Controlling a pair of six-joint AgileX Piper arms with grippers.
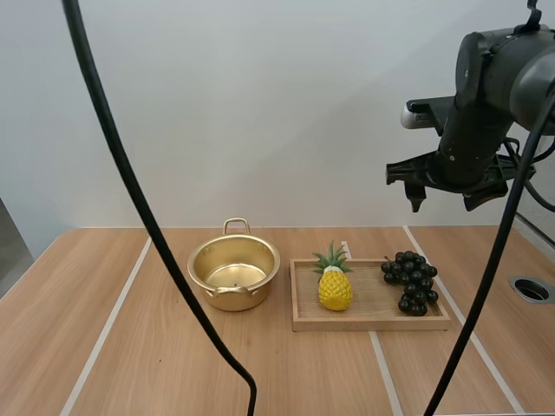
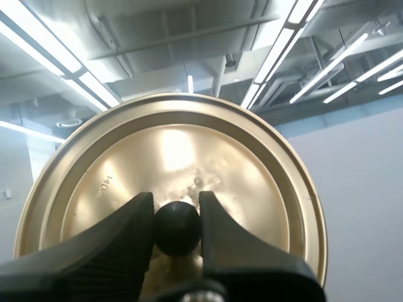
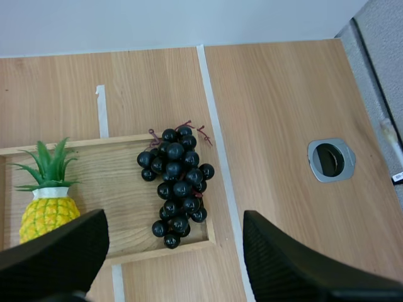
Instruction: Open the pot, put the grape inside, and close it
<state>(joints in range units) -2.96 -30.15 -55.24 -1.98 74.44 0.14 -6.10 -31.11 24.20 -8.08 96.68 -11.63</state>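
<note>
Pot point(image 1: 234, 273): opened; lid point(image 2: 189, 151) is gripped by left end effector point(image 2: 176, 211). Grapes point(image 3: 175, 179): not yet loaded; right end effector point(image 3: 175, 248) spread wide.

Bright, even light from overhead, with soft, short shadows under pot point(image 1: 227, 301) and tray point(image 1: 373, 322). Warm glare patch on the lid point(image 2: 176, 148) — my left gripper point(image 2: 177, 211) reads dark against it.

The left end effector point(image 2: 177, 204) hides the lower rim of the lid point(image 2: 252, 163)
</note>
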